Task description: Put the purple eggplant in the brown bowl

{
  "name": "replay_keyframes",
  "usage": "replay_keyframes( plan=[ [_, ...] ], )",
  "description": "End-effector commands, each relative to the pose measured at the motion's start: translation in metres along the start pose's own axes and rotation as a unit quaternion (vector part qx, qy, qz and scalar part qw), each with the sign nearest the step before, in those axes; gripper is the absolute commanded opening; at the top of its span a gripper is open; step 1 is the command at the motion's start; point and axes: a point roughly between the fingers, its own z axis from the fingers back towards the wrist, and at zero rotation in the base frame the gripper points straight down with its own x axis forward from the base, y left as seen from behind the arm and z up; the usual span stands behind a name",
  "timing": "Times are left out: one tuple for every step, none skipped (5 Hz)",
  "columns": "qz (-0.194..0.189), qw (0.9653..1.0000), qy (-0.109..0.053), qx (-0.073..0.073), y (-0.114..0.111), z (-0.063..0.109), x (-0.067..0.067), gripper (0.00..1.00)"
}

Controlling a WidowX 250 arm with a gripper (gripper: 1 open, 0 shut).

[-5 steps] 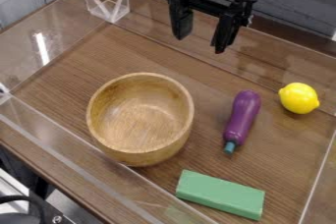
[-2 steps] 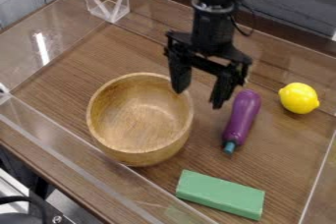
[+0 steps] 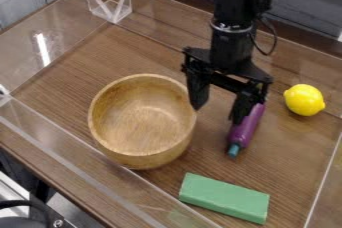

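The purple eggplant point(image 3: 246, 127) lies on the wooden table at centre right, its teal stem end pointing toward the front. The brown bowl point(image 3: 143, 118) stands empty to its left, apart from it. My gripper point(image 3: 225, 102) hangs from the black arm just above the table, open, with its fingers spread. One fingertip point(image 3: 201, 97) is close to the bowl's right rim and another comes down right beside the eggplant's upper end. Nothing is held between the fingers.
A yellow lemon point(image 3: 305, 99) sits at the right. A flat green block point(image 3: 225, 197) lies near the front edge. Clear plastic walls point(image 3: 54, 42) ring the table, with a small clear stand point(image 3: 108, 4) at the back left.
The arm has come down from the back of the table and moved forward and to the right, now low beside the eggplant. The fingers stayed open. Nothing else moved.
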Motion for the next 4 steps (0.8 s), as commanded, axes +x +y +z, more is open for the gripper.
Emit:
replay_keyframes(
  plan=[
    [-0.004,0.9997,-0.025,-0.007,-0.009,0.006,0.006,1.0],
    [-0.005,0.9995,-0.029,-0.011,-0.014,-0.001,0.01,1.0],
    [-0.005,0.9994,-0.032,-0.015,-0.019,-0.007,0.014,1.0],
    [-0.004,0.9993,-0.033,-0.017,-0.022,-0.014,0.017,1.0]
  ],
)
